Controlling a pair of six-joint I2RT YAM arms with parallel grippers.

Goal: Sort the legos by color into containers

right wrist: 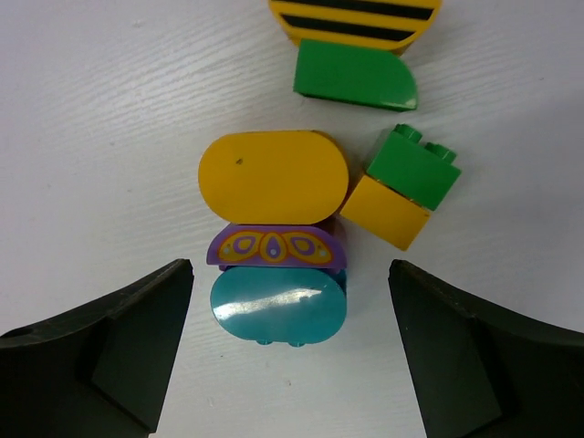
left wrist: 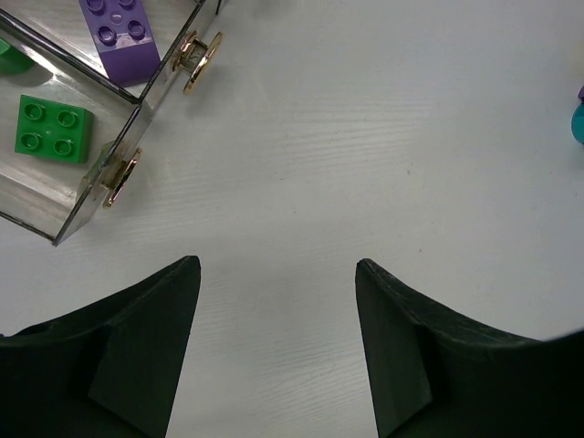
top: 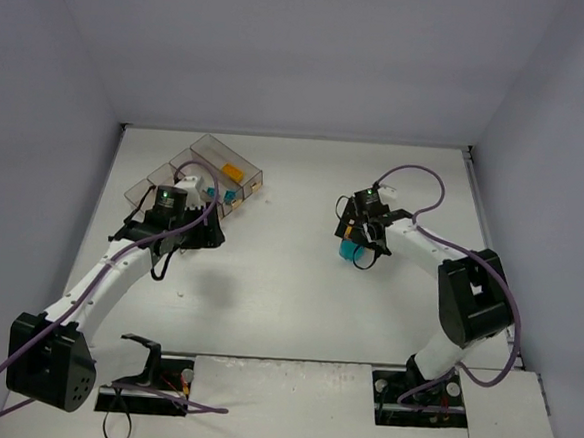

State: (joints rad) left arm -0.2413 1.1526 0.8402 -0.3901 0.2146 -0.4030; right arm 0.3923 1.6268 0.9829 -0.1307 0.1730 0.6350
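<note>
Right wrist view: the right gripper (right wrist: 290, 274) is spread wide, its dark jaws on either side of a rounded cyan lego (right wrist: 278, 309) and touching nothing. Flush against the cyan lego's far side lies a rounded purple lego (right wrist: 275, 247) printed with a yellow petal pattern, and beyond that a plain yellow oval lego (right wrist: 273, 176). I cannot tell whether these three are pressed together or merely abut. Up and to the right of the cyan lego, a studded green brick (right wrist: 413, 166) adjoins a yellow brick (right wrist: 387, 212). Farther off lie a rounded green piece (right wrist: 355, 80) and a yellow piece with black stripes (right wrist: 356, 16).

In the top external view the containers (top: 207, 143) sit well apart from the cyan lego, to its left, one of them holding an orange brick (top: 232, 171).

In the left wrist view the left gripper (left wrist: 276, 274) is also open and empty over the bare white table (left wrist: 365, 164). One smoky bin holds a green four-stud brick (left wrist: 53, 128), and the bin next to it holds a purple brick (left wrist: 123, 35). Gold marks (left wrist: 121, 176) tip their ends.
</note>
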